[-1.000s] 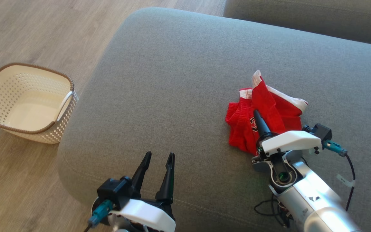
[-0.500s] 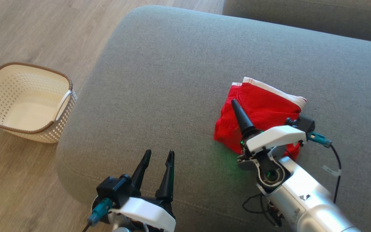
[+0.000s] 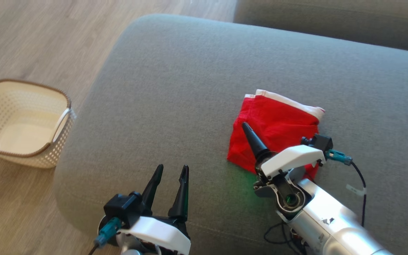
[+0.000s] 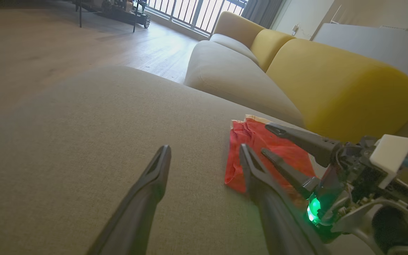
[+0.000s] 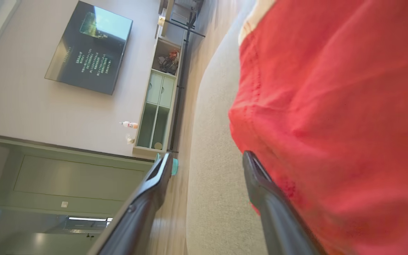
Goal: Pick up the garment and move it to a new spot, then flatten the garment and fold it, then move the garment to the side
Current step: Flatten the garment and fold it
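Right of centre on the grey fabric sofa cushion (image 3: pixel 175 88), the folded red cloth garment with white trim (image 3: pixel 278 124) is laid flat. The right end effector (image 5: pixel 207 156) is held open over its near edge with nothing gripped, apparently ready to slide it aside. The left end effector (image 3: pixel 172 167), also open, is kept clear.

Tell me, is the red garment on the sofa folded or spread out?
Folded. The red garment lies as a compact, layered patch on the grey cushion, its white band along the far edge.
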